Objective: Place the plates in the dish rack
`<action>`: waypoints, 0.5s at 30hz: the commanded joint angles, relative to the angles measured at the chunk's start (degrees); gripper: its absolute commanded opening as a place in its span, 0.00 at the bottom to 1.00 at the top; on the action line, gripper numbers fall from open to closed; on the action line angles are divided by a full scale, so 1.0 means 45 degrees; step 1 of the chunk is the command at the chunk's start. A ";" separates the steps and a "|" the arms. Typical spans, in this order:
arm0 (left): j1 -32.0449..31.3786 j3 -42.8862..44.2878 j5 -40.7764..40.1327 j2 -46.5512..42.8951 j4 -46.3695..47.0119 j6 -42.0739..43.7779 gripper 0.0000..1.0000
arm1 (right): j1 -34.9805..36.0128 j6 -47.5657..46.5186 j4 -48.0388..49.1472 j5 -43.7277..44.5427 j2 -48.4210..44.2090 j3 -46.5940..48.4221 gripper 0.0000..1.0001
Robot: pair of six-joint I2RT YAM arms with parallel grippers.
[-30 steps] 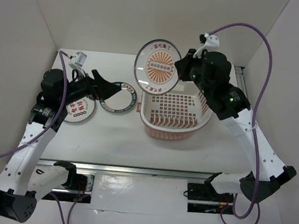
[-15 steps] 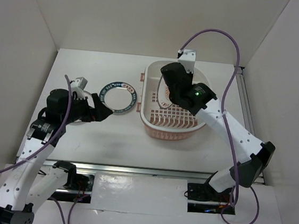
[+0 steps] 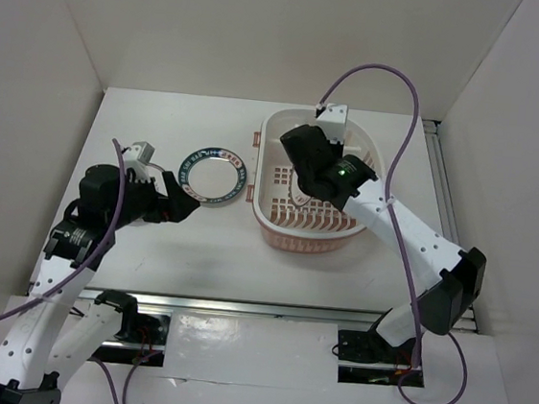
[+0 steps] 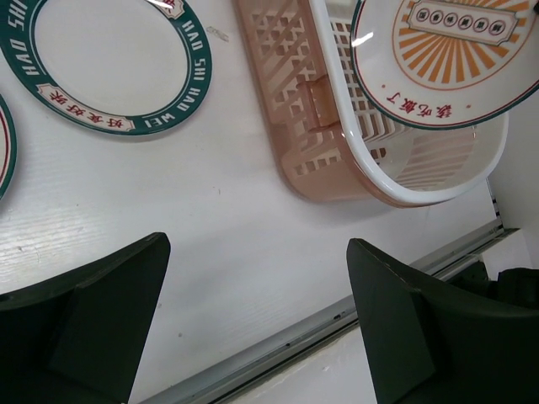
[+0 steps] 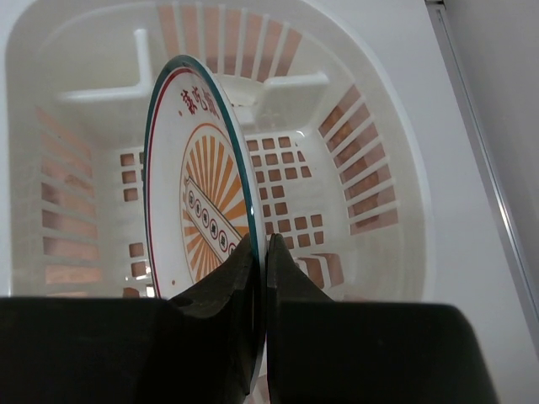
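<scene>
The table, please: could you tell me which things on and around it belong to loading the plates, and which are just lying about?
Part of the job:
- sunburst plate, pinched at its edge by the right hand above the dish rack
- green-rimmed plate, flat on the table
- third plate, only its edge showing
- left hand, open

Just lying about:
- purple cables
- metal rail

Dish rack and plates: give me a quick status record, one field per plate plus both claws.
sunburst plate: held above the dish rack, gripped at its rim
right claw: shut on sunburst plate
blue-green rim plate: flat on table, left of dish rack
third plate: only a sliver shows, on table
left claw: open, empty, above table
loaded and released: none yet
</scene>
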 commanded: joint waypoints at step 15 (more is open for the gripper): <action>-0.0027 -0.0014 -0.0371 -0.0526 0.0138 0.0193 1.00 | 0.0598 0.0594 0.0660 0.0174 0.0701 -0.1224 0.00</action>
